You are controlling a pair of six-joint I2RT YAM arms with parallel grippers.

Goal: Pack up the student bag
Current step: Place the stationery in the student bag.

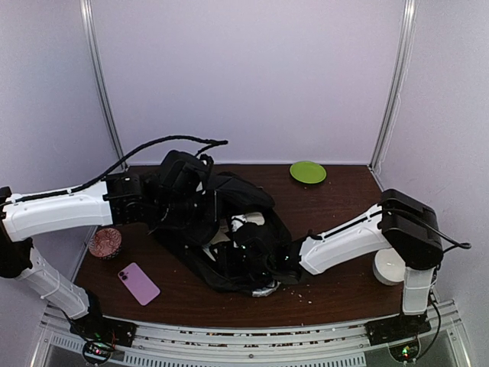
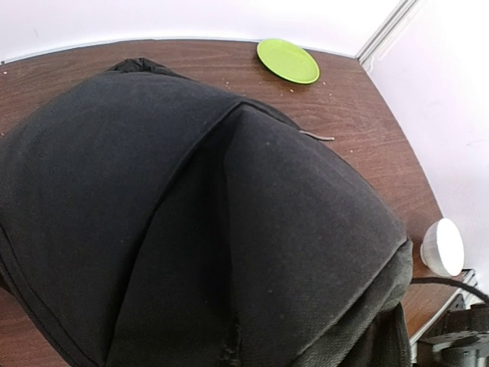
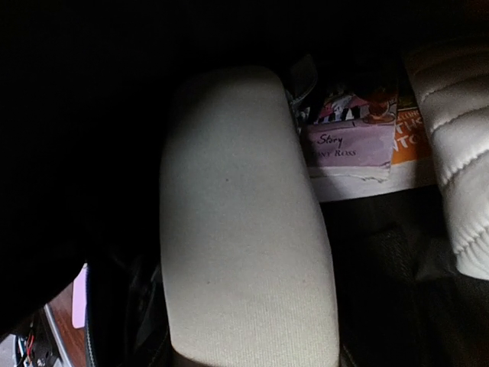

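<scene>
The right claw (image 1: 256,251) sits down inside the student bag (image 1: 244,195), hemmed in. Straight ahead of it a cream, fabric-covered oblong (image 3: 244,229) fills the middle of the way. Dark bag cloth closes off everything to the claw's left and above. Right of the oblong a narrow gap runs back to a paperback (image 3: 348,145), and a white quilted item (image 3: 458,153) blocks the far right. The left claw (image 1: 187,183), pinched shut on the bag's top cloth, has fabric bulging close beneath it. Beyond that hump, bare table (image 2: 382,153) lies open as far as a green plate (image 2: 288,60) and a white round object (image 2: 443,246).
</scene>
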